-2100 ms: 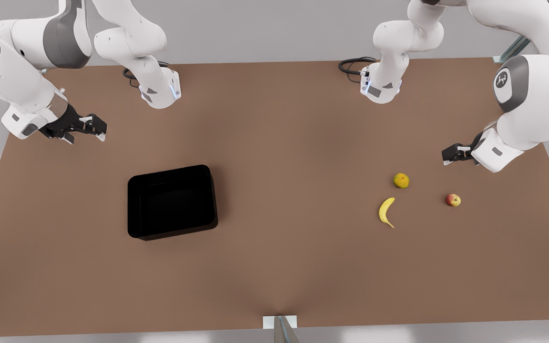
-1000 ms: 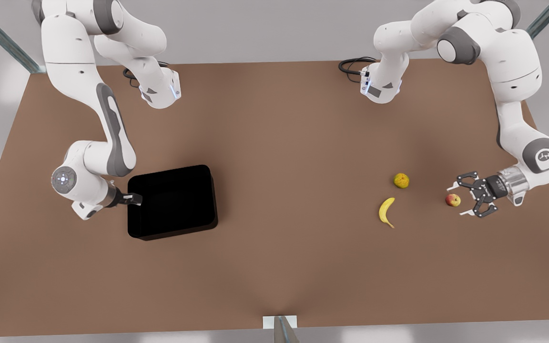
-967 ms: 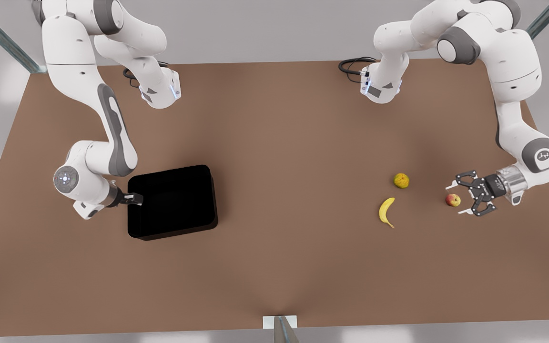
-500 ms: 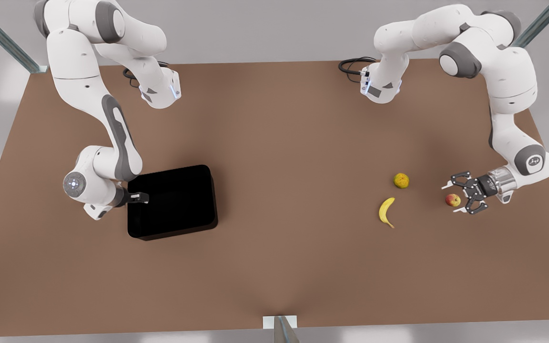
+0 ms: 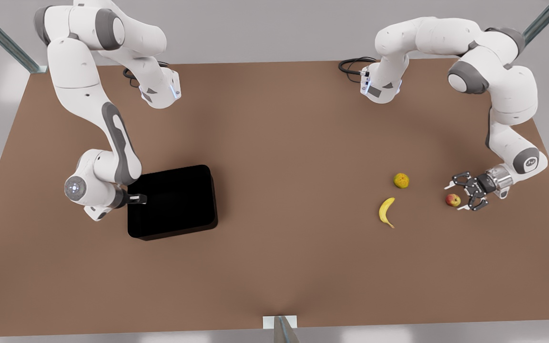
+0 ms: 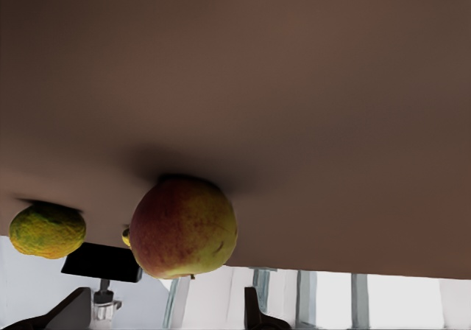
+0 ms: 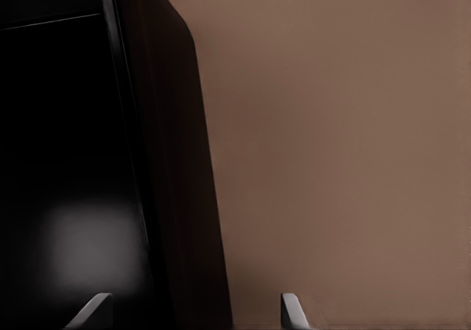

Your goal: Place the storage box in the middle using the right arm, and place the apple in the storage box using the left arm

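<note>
The glossy black rectangular open-top storage box [image 5: 172,201] sits on the brown table [image 5: 279,152] toward the front view's left, not at the table's middle. The right arm's black two-finger gripper [image 5: 137,198] is at the box's wall on the side toward the front view's left; in the right wrist view its two light fingertips [image 7: 90,310] stand apart, one over the box's dark interior [image 7: 66,160] and the other outside the wall over the table, so the jaws straddle the rim without being closed on it. Toward the front view's right, the small round red apple with a yellowish patch [image 5: 452,200] rests on the table, near a round yellow-green fruit [image 5: 401,180] and a yellow banana [image 5: 386,212]. The left arm's black two-finger gripper [image 5: 459,195] is just beside the apple with its fingers spread wide on either side; the left wrist view shows the apple [image 6: 184,227] close ahead between the finger bases.
</note>
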